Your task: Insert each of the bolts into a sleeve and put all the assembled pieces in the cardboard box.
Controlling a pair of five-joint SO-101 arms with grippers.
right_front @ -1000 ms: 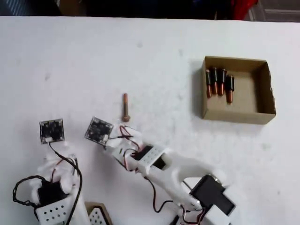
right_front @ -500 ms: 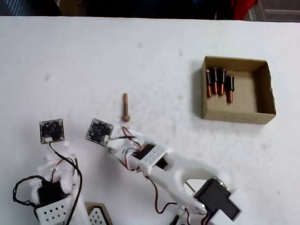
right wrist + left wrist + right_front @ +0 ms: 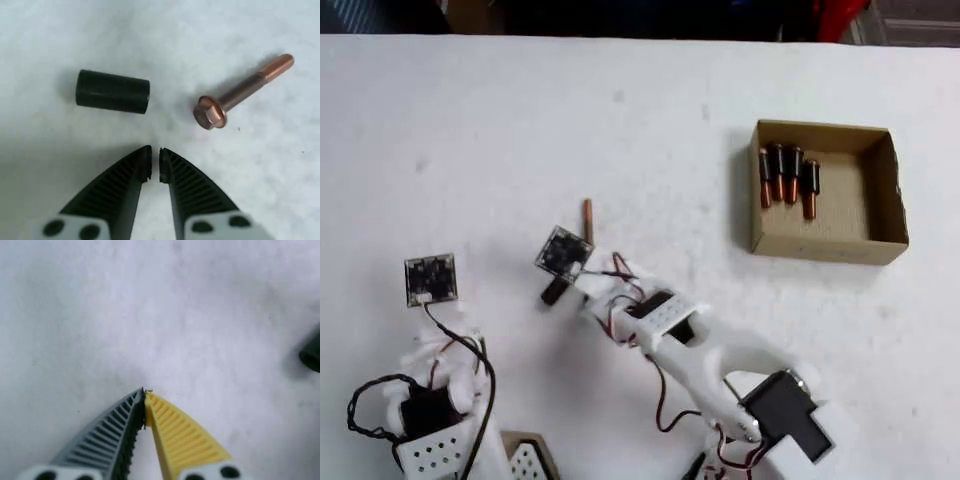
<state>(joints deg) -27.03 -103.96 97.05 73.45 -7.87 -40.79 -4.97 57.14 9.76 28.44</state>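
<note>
- The table (image 3: 470, 120) is a plain white top, and both arms work from its near edge.
- The cardboard box (image 3: 825, 245) sits well away from the right hand, with four finished pieces (image 3: 787, 178) lying side by side inside it.
- The right arm (image 3: 710, 360) stretches low across the table toward the loose parts. The left arm (image 3: 430, 420) is tucked back and well apart from them.
- The right hand (image 3: 154, 165) points down at the table with its fingers all but together. There is only a thin slit between the tips and nothing in them.
- The left hand (image 3: 144, 395) has its tips pressed together over bare table and is empty too.
- The sleeve (image 3: 113, 91) is short and black, and lies on its side just ahead of the right hand's tips, off to one side.
- The bolt (image 3: 235, 92) is copper-coloured and lies ahead on the other side. Its head is nearest the hand, its shank points away, and it does not touch the sleeve.
- To my eye this is the last pair, not yet joined. The right hand needs to spread, drop onto one part and grip it, while the other part gets held for the threading.
</note>
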